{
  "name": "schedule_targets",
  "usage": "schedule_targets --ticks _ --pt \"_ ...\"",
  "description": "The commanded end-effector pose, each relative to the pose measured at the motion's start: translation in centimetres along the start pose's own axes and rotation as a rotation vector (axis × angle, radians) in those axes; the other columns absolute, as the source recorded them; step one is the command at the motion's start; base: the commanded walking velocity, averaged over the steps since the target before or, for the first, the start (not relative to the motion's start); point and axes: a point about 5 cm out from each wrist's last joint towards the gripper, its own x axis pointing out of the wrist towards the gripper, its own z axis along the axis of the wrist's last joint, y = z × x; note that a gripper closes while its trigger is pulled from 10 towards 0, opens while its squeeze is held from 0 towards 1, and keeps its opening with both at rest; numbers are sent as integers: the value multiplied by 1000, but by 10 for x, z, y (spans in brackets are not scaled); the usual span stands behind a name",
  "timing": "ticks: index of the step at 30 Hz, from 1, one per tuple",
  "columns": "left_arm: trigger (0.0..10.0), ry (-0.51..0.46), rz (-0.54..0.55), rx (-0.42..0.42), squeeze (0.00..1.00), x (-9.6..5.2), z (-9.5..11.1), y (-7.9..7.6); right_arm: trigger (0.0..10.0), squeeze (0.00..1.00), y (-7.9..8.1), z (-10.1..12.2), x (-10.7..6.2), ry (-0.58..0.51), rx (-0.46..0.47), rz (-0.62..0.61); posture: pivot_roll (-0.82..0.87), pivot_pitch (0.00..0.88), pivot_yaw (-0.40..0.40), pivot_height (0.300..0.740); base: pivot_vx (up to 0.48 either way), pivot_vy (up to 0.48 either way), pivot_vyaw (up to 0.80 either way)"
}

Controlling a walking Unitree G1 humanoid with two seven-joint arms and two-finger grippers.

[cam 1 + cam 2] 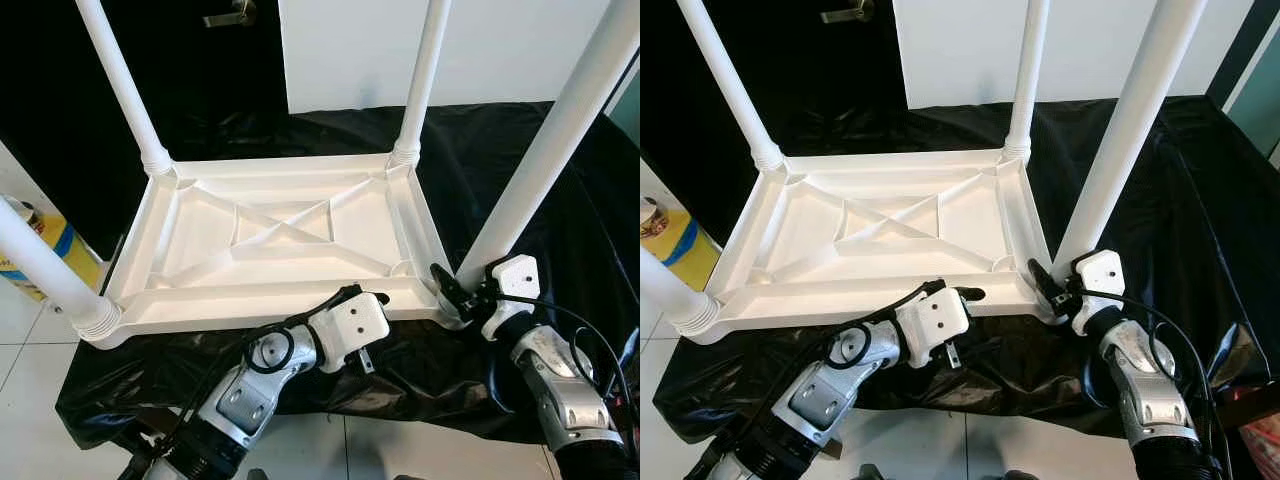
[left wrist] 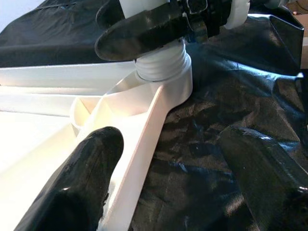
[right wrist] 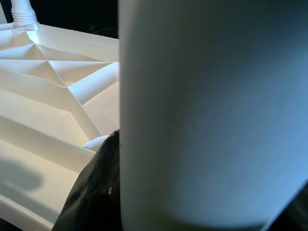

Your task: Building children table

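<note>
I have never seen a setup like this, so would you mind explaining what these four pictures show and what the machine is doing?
It is a humanoid robot with two silver arms ending in black two-finger grippers. The two wide pictures come from cameras in its head, looking down; the other two come from cameras on its wrists. A white plastic children's table lies upside down on a black sheet, its four legs pointing up. The right gripper clasps the base of the near right leg. The left gripper sits open astride the table's near edge.
</note>
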Motion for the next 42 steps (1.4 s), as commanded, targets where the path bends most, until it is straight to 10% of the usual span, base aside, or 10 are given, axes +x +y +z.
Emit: schedule_targets --ticks 1,9,28,42 --pt "10000 11 10 3 0 0 0 -2 10000 0 8 -16 -7 77 28 -1 -27 40 -11 740 0 0 0" --pt "10000 11 7 5 0 1 0 -2 10000 0 9 -19 -9 81 55 -50 -33 38 -11 740 0 0 0" --pt "10000 19 30 2 0 -1 -1 2 10000 0 24 -30 -11 187 118 -684 -12 49 -23 740 0 0 0" --pt "10000 31 50 2 0 -5 -3 3 10000 0 34 -24 -5 162 130 -701 26 54 -35 740 0 0 0"
